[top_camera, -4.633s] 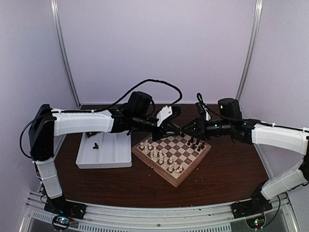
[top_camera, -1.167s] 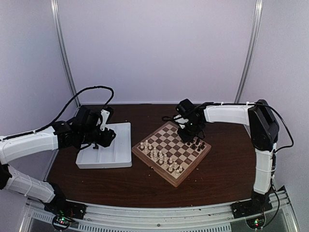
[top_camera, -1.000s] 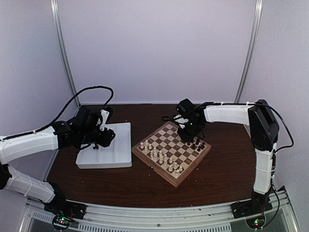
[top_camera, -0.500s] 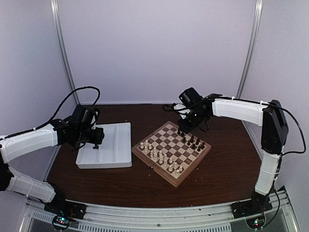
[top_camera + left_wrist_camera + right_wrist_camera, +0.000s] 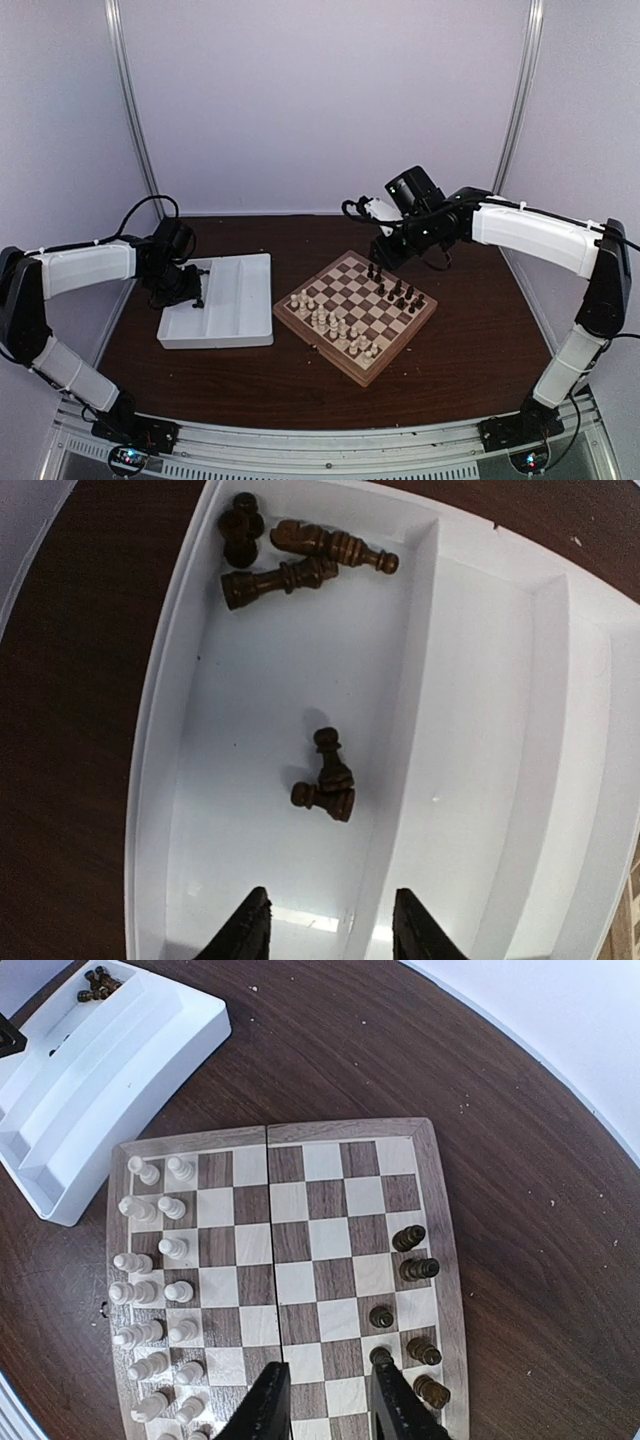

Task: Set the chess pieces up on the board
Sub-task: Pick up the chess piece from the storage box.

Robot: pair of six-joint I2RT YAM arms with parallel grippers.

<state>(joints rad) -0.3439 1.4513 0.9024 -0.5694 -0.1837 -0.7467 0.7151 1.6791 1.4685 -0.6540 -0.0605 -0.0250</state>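
The board (image 5: 440, 1210) carries several dark chess pieces (image 5: 419, 1269) along its right side in the right wrist view, and cream-white pieces (image 5: 160, 1290) along its left. My right gripper (image 5: 330, 1405) hangs high above the board (image 5: 362, 378), open, with nothing between its fingers; one dark pawn (image 5: 380, 1356) stands just beyond its right fingertip. More dark chess pieces lie in the white tray (image 5: 480, 730): two (image 5: 325, 780) mid-compartment and a cluster (image 5: 290, 555) at the far end. My left gripper (image 5: 330, 935) is open and empty above that compartment, short of the two pieces.
The white tray (image 5: 235, 300) sits left of the board on the dark brown table (image 5: 470, 350). Pale walls and two metal uprights (image 5: 135, 110) close in the back. The right arm (image 5: 520, 225) arches over the table's right rear.
My right gripper has moved from the board's dark-piece side toward the back. My left gripper has drawn back leftward over the tray and its jaws are closing.
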